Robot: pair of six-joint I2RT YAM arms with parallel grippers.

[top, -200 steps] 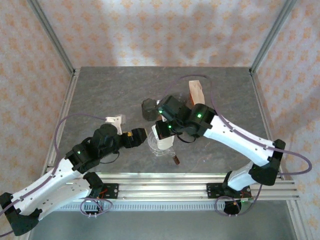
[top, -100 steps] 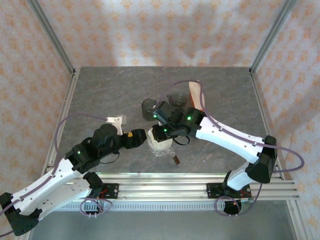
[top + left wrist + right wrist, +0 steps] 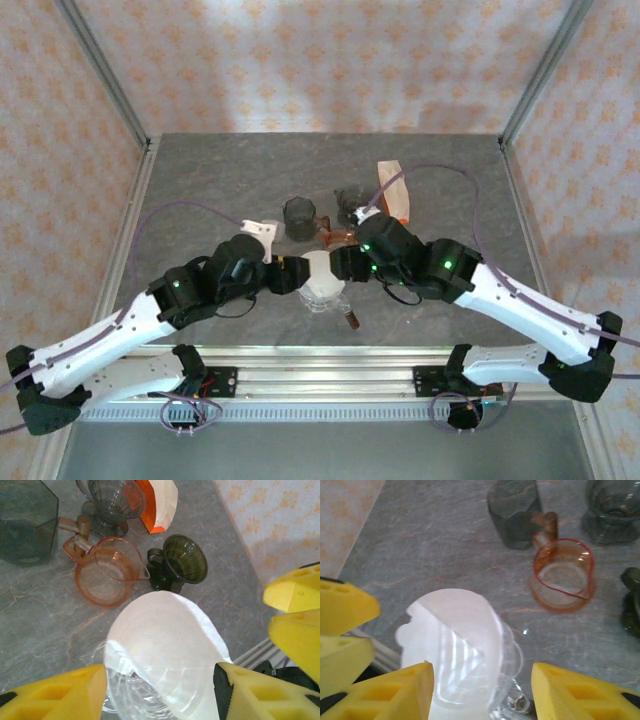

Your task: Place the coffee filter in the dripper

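Though amid patterned walls point(image 3: 300, 60), marbled grey tabletop point(image 3: 200, 180).

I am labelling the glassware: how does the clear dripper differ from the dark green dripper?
The clear dripper is colourless; the dark green dripper is darkly tinted. The clear dripper holds a white filter; the dark green dripper is empty. The dark green dripper stands right beside the orange pitcher; the clear dripper stands apart from it. Both are funnel-shaped.
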